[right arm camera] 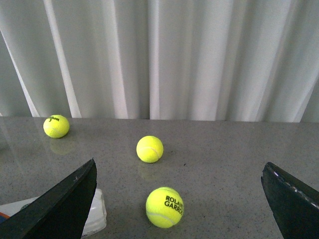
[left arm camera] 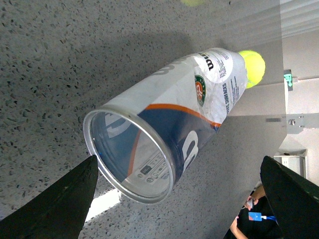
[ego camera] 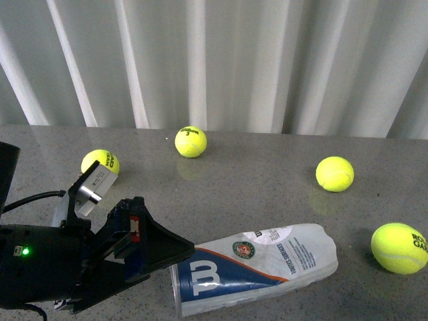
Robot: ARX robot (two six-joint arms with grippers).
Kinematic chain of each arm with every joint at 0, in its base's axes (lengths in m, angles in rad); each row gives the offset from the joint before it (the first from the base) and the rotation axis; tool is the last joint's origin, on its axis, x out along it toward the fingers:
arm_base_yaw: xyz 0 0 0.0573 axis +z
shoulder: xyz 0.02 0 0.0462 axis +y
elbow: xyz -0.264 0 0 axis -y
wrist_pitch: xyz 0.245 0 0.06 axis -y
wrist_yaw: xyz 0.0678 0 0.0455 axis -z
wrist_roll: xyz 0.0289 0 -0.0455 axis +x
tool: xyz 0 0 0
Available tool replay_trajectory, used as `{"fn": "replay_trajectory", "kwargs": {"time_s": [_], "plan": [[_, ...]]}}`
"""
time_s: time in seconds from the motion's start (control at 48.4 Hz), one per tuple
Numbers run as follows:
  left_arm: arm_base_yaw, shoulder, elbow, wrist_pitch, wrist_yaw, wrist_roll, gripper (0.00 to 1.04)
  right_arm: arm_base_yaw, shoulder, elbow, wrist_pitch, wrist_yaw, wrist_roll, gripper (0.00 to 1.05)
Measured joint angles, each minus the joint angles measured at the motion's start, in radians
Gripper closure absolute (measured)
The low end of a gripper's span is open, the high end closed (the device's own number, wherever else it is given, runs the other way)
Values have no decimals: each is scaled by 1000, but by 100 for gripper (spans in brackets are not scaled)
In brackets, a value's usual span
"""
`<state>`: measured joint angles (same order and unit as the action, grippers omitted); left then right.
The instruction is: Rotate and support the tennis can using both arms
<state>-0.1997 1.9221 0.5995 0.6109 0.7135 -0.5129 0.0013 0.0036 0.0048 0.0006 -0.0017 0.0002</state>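
The tennis can (ego camera: 257,264) lies on its side on the grey, speckled surface (ego camera: 254,194), close to the near edge, with its open end toward the left arm (ego camera: 47,267). The front view alone takes in the whole scene: that bulky matte-black arm with a small green light (ego camera: 25,251); the left end effector (ego camera: 157,261) reaching to the can's mouth; four fuzzy yellow-green balls, namely the ball beside the arm (ego camera: 100,162), the ball by the curtain (ego camera: 190,142), the mid-right ball (ego camera: 334,174) and the lettered ball (ego camera: 399,248); and the white pleated curtain (ego camera: 267,60) behind.

The left wrist view alone looks into the can: a round silver metal rim (left arm camera: 99,164); a clear, slightly crinkled plastic wall; a glossy navy-and-white label (left arm camera: 174,107) with an orange stripe and a round emblem. The left end effector's wedge-shaped black fingers (left arm camera: 65,199) stand wide apart and hold nothing; the mouth shows between them; whether either touches the rim I cannot tell.

The right end effector (right arm camera: 178,163) shows only in its own wrist view, its fingers (right arm camera: 65,204) likewise spread wide and holding nothing; three of the balls lie beyond it, the lettered one nearest; a corner of the can's closed end peeks in beside one finger.
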Motion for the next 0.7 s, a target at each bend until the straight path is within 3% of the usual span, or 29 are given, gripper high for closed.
{"fn": "replay_trajectory", "kwargs": {"time_s": [0.433, 0.702], "plan": [[-83, 79, 49, 59, -18, -84, 7, 0, 0, 0, 0, 0, 0, 7], [-108, 140, 74, 126, -63, -237, 63, 0, 0, 0, 0, 0, 0, 7]]}}
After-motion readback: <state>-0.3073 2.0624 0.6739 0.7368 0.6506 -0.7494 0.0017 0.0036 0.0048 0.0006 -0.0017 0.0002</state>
